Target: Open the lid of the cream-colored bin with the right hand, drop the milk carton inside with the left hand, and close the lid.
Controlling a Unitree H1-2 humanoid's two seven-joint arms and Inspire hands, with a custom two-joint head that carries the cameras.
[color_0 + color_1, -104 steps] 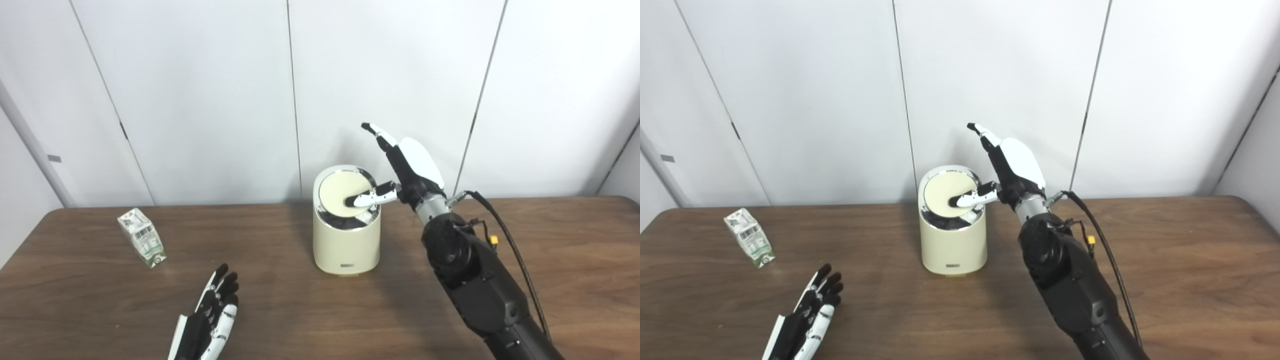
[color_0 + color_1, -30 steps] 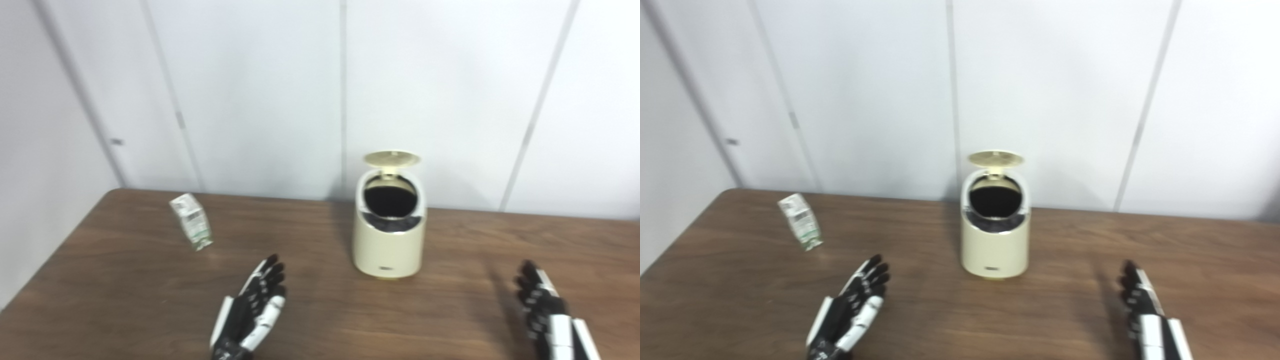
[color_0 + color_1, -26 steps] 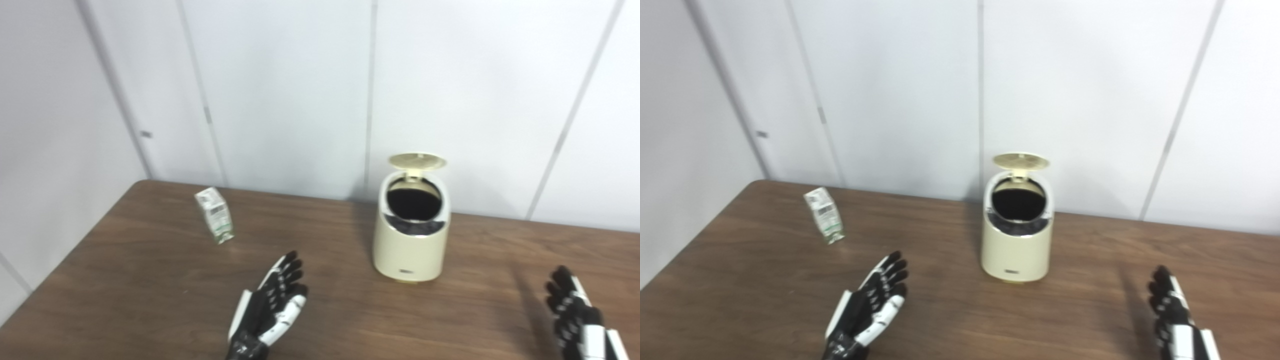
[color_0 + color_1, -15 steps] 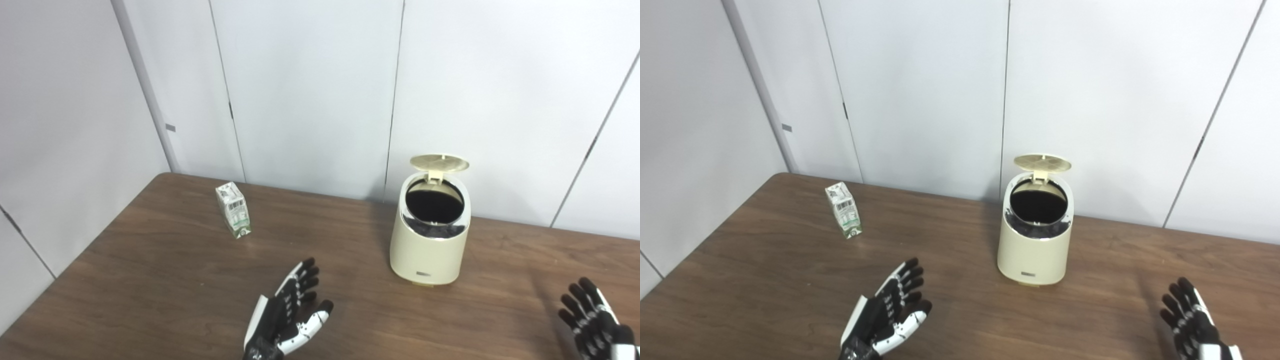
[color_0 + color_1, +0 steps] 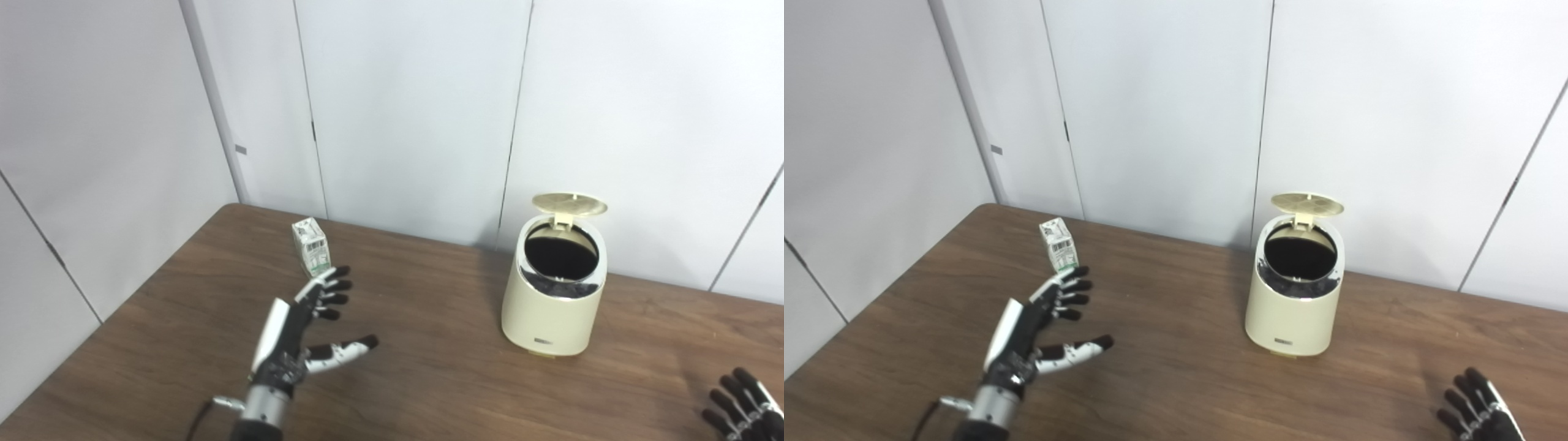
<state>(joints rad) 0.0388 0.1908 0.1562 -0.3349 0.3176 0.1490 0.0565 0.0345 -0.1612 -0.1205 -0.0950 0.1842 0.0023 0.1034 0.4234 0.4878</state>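
Reaching out over the brown worktop [image 5: 429,373], the left hand [image 5: 300,331] hangs raised with its fingers [image 5: 327,288] spread and its thumb held out to the side, gripping nothing. That wide spread looks like a set-up for wrapping the milk carton [image 5: 312,255], which stands upright just beyond the fingertips near the far left corner of the worktop. In both views the fingertips lie close below the carton's base, but I cannot tell whether they touch it; it appears ungrasped. The carton's tall narrow form suggests it could tip if nudged before fingers and thumb come round its sides.

Further right, well apart from the carton, sits the cream-colored bin [image 5: 554,312], close to the back wall. Its lid [image 5: 569,204] stands swung up on the rear hinge, nearly upright behind the dark round mouth, so the opening step looks done and the way in from above and the front is free. The lid stays up with no hand on it, which leaves the left arm room to carry the carton across.

At the bottom right corner only the fingers of the right hand [image 5: 1479,407] show, spread apart and empty, low by the worktop and well clear of the bin, presumably waiting to close the lid.
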